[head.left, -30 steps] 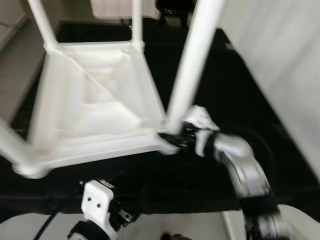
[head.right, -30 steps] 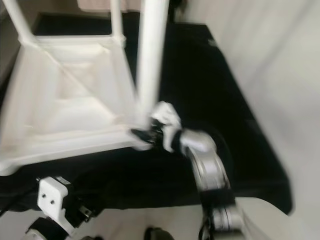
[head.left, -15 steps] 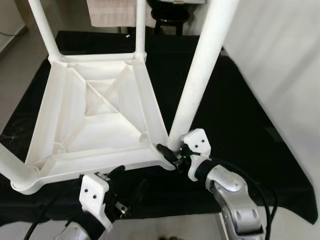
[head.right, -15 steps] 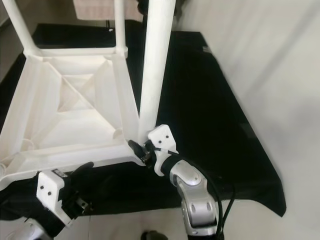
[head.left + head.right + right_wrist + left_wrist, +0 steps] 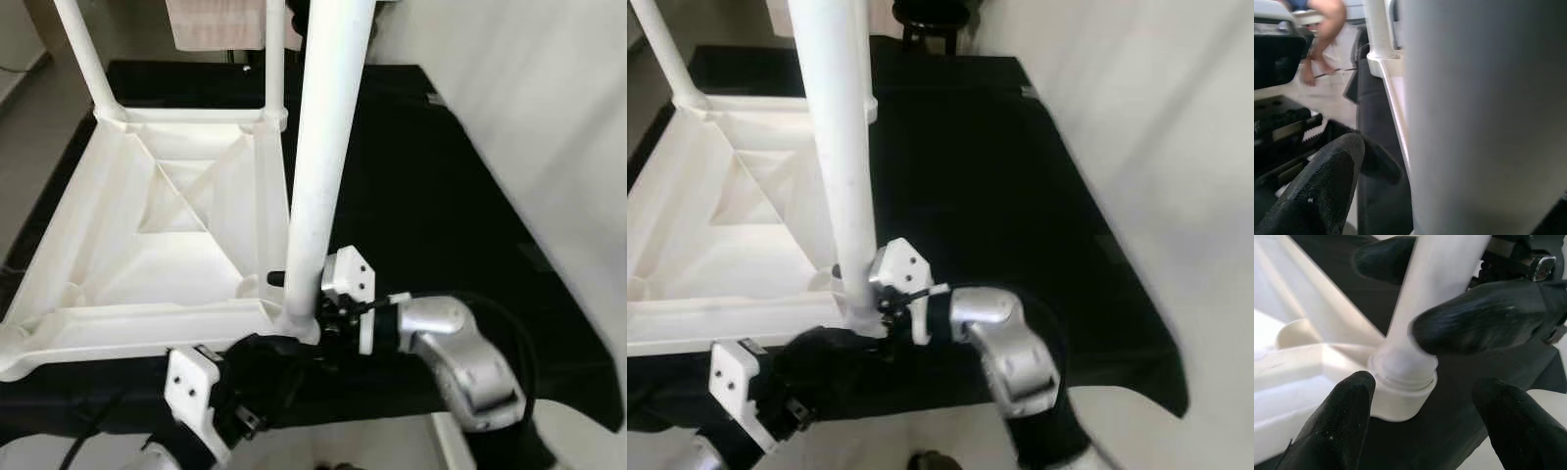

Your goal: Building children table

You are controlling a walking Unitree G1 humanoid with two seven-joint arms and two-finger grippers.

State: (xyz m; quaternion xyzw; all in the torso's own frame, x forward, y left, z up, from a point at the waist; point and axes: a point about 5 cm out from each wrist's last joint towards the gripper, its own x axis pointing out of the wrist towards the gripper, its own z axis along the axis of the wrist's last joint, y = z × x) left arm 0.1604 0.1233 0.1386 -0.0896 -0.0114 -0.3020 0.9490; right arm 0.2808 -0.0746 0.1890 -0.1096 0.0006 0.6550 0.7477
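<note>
Lay upside down on the black cloth-covered bench (image 5: 460,186): white moulded-plastic children's table (image 5: 167,245), legs up. Looked light, rigid, smooth and slippery; best gripped low on the thick white round leg (image 5: 323,157), by its socket at 6 o'clock. Right hand (image 5: 312,311) stood open around that leg's base. Left hand (image 5: 1420,431) spread, fingers flanking the socket. Compared with half a second earlier, stood nearer upright, with left hand closer in.
</note>
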